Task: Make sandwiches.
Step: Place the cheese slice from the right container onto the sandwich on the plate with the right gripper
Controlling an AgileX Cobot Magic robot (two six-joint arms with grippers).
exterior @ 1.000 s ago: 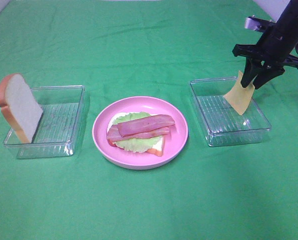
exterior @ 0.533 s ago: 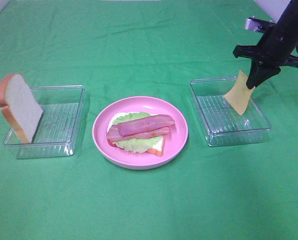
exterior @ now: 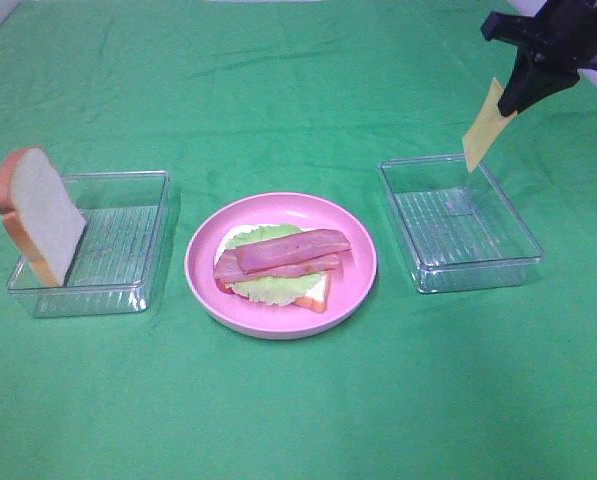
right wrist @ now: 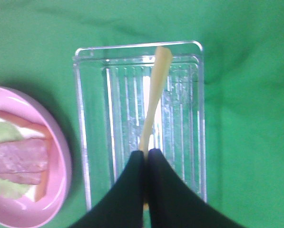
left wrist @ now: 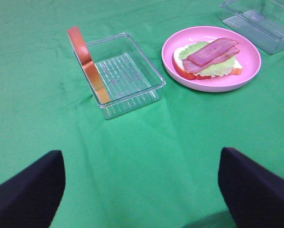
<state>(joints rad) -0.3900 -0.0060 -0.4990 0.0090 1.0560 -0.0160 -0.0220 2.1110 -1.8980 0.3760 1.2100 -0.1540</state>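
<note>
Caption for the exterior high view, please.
Right gripper holds the cheese slice above the clear tray; bacon-topped sandwich sits on the pink plate.

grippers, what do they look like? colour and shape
Both are plain matte black. The right gripper has two smooth fingers that taper from wide bases to narrow tips. Of the left gripper only two broad, rounded finger ends show. No markings are visible on either.

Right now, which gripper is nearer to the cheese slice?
Right. The right gripper is shut on the cheese slice, held above the clear tray; the left gripper stands open far off, beyond the pink plate.
</note>
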